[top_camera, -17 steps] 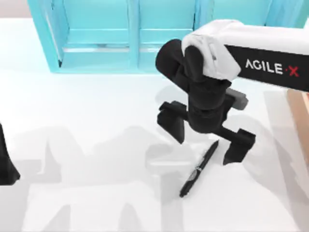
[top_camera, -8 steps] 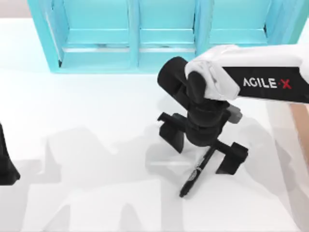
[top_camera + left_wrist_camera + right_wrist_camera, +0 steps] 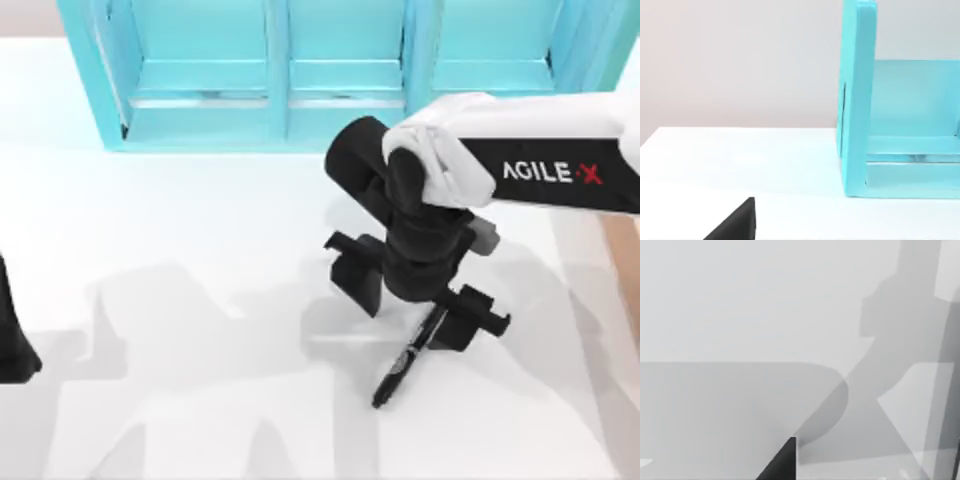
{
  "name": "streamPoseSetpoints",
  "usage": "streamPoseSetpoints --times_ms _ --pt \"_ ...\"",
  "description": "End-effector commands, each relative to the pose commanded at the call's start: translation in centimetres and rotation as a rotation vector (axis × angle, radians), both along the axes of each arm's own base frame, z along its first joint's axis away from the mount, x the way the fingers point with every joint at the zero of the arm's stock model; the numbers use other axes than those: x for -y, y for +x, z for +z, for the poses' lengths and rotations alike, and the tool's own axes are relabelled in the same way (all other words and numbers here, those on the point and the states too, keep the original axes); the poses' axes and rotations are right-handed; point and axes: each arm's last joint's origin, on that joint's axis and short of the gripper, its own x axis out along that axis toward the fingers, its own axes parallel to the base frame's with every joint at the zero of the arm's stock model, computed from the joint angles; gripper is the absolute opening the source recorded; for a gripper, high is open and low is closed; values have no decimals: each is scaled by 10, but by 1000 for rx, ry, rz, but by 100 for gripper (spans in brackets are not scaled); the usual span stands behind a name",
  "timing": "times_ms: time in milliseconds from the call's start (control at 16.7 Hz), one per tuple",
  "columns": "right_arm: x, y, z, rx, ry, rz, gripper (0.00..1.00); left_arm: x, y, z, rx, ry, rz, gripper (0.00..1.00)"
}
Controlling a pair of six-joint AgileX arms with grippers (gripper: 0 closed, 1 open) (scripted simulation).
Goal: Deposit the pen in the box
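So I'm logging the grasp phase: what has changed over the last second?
The right gripper moved toward the near edge of the table and down over the pen, and its fingers have narrowed around the pen's upper end without yet closing. The pen lies where it was, as does the turquoise shelf unit. The left gripper stayed parked at the left edge.

Bare table [image 3: 180, 230] lies open left of the right gripper [image 3: 415, 305]; the shelf [image 3: 280, 70] walls off the far edge.
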Motion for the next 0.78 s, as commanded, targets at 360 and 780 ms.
streamPoseSetpoints --times_ms 360,780 --pt "0 0 0 0 0 0 2 0 0 0 0 0 0 100" --pt "0 0 0 0 0 0 0 0 0 0 0 0 0 100"
